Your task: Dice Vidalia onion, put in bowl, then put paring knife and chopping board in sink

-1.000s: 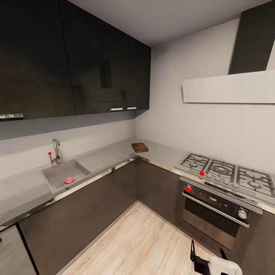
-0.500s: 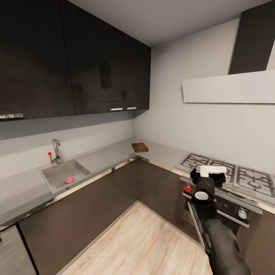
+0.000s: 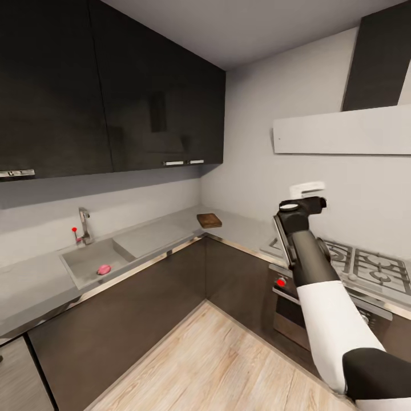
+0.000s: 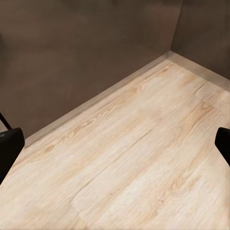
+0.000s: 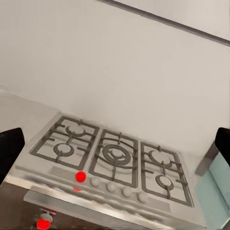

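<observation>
Two dark fingertips of the right gripper (image 5: pixel 115 143) sit at opposite edges of the right wrist view, spread wide with nothing between them, over the gas hob (image 5: pixel 112 155). In the head view the right arm (image 3: pixel 319 285) is raised in front of the hob. The left gripper (image 4: pixel 115 143) is likewise spread wide and holds nothing, above the wooden floor (image 4: pixel 134 158). The Vidalia onion (image 3: pixel 104 269) lies in the sink (image 3: pixel 85 258). The chopping board (image 3: pixel 209 220) lies flat on the countertop (image 3: pixel 240 225) in the corner, long axis running away from the counter edge toward the wall
</observation>
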